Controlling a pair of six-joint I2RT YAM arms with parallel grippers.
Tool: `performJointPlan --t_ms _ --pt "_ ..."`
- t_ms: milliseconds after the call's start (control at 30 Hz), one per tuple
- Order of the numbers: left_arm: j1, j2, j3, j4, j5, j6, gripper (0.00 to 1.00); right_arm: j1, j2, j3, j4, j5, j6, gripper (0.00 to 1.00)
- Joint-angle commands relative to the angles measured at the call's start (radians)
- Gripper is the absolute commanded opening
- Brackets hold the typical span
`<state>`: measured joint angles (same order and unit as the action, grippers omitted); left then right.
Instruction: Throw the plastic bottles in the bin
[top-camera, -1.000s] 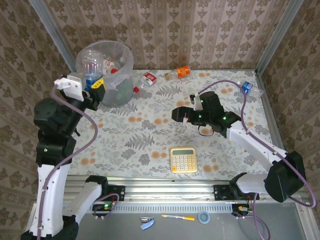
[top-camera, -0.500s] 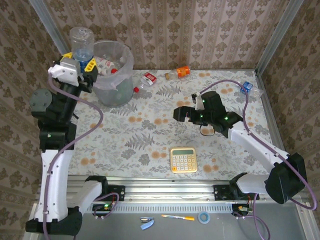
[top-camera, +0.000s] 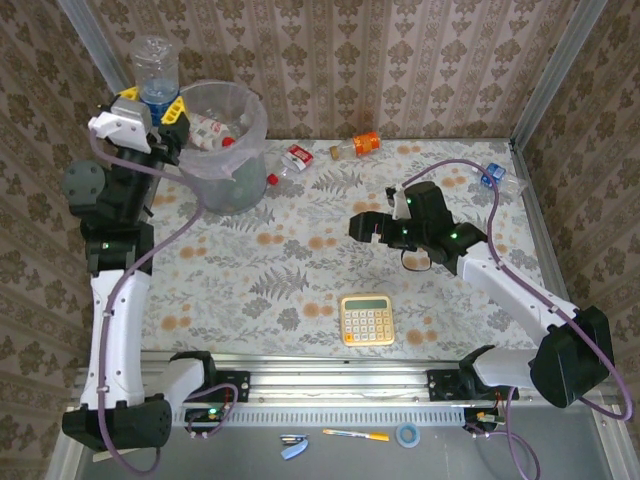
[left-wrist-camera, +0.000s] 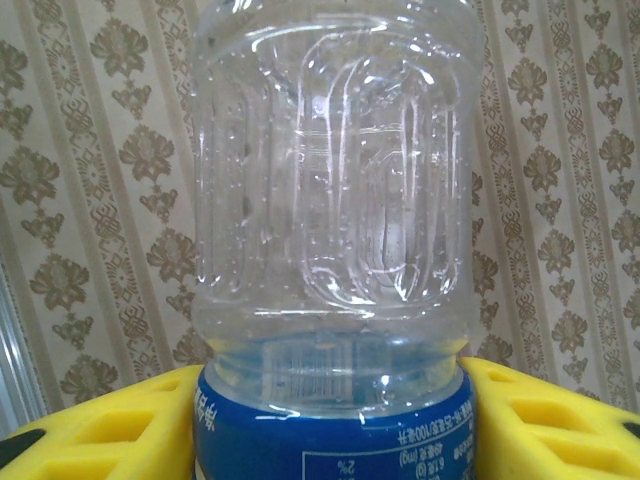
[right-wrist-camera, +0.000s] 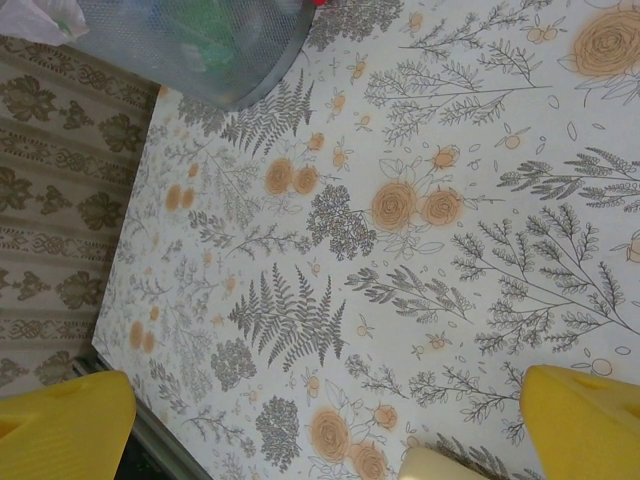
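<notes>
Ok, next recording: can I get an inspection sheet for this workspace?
Surface: floral-patterned tabletop, flat.
Job's things: round grey bag-lined bin far left, discarded bottles inside; clear blue-labelled plastic bottle raised beside its rim; red-labelled bottle, orange-labelled bottle, another blue-labelled bottle lying on the table.
Clutter: yellow calculator near front; orange pen, tape roll on near ledge.
Grippers: left gripper shut on the blue-labelled bottle; right gripper open above bare table.
Cables: purple cables along both arms.
Surroundings: patterned wallpaper walls, metal frame posts.
</notes>
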<state>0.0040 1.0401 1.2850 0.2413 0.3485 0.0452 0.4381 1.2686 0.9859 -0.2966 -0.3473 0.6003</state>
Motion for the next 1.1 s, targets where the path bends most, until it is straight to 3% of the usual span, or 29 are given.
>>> performJointPlan --t_ms 0,167,300,333,400,467,733,1067 --pt "0.017 0.029 0.019 0.048 0.041 -0.045 0.22 -0.009 -0.006 0.004 -0.029 0.008 -0.026 1.00" --pt "0.027 0.164 0.137 -0.122 0.053 -0.026 0.23 -0.019 -0.011 0.004 -0.035 0.004 -0.031 1.00" --pt "0.050 0.357 0.318 -0.359 0.046 0.002 0.29 -0.029 -0.017 -0.006 -0.036 -0.002 -0.033 1.00" --pt "0.060 0.411 0.368 -0.416 0.043 0.004 0.39 -0.033 -0.019 -0.008 -0.035 -0.006 -0.033 1.00" --pt "0.065 0.508 0.480 -0.534 0.028 0.008 0.83 -0.036 -0.020 -0.009 -0.039 -0.014 -0.034 1.00" --pt "0.065 0.572 0.588 -0.633 0.015 -0.004 0.99 -0.042 -0.026 -0.009 -0.048 -0.016 -0.038 1.00" --pt "0.053 0.558 0.786 -0.713 -0.073 -0.033 1.00 -0.049 -0.050 -0.051 -0.026 -0.025 -0.023 1.00" --pt "0.025 0.427 0.758 -0.722 -0.051 -0.004 1.00 -0.052 -0.046 -0.058 -0.013 -0.033 -0.016 1.00"
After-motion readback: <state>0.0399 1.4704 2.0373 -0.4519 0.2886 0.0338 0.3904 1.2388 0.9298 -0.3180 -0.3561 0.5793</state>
